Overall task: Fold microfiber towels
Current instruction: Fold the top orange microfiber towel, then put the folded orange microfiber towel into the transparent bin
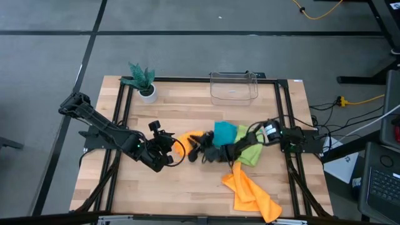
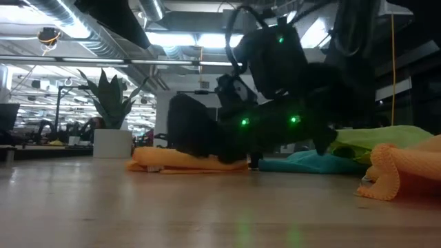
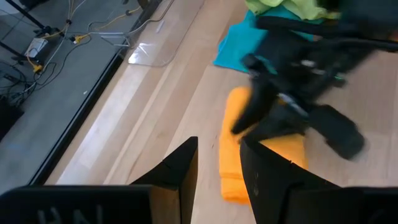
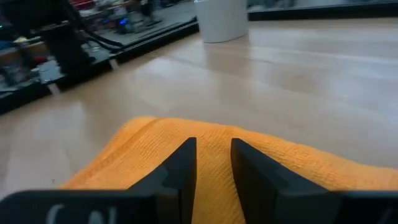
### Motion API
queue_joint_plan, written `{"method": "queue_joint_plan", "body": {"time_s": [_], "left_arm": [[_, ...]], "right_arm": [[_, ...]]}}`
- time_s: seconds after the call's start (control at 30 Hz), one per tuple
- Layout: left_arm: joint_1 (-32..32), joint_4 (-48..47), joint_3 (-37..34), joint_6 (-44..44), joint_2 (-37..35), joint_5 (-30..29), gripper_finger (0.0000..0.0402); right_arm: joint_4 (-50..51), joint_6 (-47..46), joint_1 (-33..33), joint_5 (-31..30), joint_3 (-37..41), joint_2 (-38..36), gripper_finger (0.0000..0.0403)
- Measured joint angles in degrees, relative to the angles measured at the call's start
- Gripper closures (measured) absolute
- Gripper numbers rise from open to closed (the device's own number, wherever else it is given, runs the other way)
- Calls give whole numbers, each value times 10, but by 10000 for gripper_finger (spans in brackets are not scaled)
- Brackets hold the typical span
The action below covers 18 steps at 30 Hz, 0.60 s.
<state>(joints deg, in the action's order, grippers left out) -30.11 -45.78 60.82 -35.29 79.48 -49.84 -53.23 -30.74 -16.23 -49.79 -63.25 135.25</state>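
Soft, light orange towel (image 4: 205,155) lies limp; right gripper (image 4: 213,163) narrowly parted over it, left gripper (image 3: 217,168) likewise, holding nothing; pinch a corner

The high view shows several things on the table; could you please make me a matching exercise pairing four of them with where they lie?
Things:
1. teal towel
2. loose orange towel
3. clear plastic bin
4. potted plant

Places:
A. far left corner of the table
B. near right edge, spread out and crumpled
C. table centre, beside the lime green towel
D. far edge, right of the plant

Pairs: 1-C, 2-B, 3-D, 4-A
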Motion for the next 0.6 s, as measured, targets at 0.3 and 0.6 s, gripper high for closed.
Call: {"method": "queue_joint_plan", "body": {"time_s": [0.3, 0.6], "left_arm": [[0, 0, 0, 0, 0, 0, 289], [0, 0, 0, -1, 0, 0, 289]], "right_arm": [[-1, 198, -47, -62, -104, 10, 301], [1, 373, -78, -170, -152, 0, 301]]}}
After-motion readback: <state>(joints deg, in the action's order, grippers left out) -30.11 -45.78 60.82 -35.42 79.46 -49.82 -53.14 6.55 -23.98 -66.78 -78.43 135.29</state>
